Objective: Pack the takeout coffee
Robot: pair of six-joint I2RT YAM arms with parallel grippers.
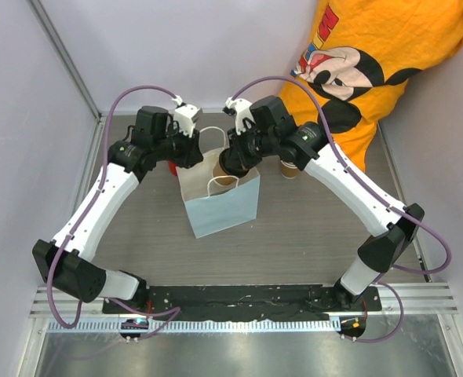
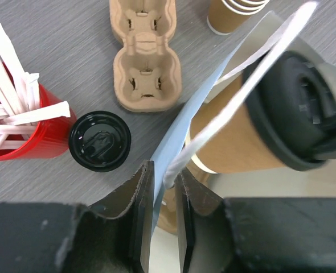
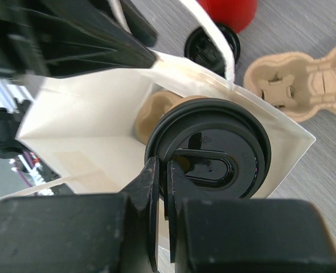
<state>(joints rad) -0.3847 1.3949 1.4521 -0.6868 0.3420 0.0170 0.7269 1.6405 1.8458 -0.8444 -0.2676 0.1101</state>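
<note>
Takeout coffee (image 2: 236,142) hung tilted in the mouth of the light blue paper bag (image 1: 224,208), its brown cup leaning inside the opening and its black lid (image 3: 213,142) uppermost. My right end effector (image 3: 162,165) was closed on the edge of that lid, its two fingers nipped close together across the rim. My left end effector (image 2: 163,170) was closing on the bag's upper edge at its left side, with the blue paper and a strip of white handle between the fingers. The bag stood upright on the grey table (image 2: 71,34). It was white inside, and something brown lay low in it that I could not make out. Outside the bag stood a red cup (image 2: 31,133) of white sticks, with a loose black lid (image 2: 99,140) just beside it. A brown pulp carrier tray (image 2: 145,62) lay near them, and a stack of brown paper cups (image 2: 230,17) stood beyond.
</note>
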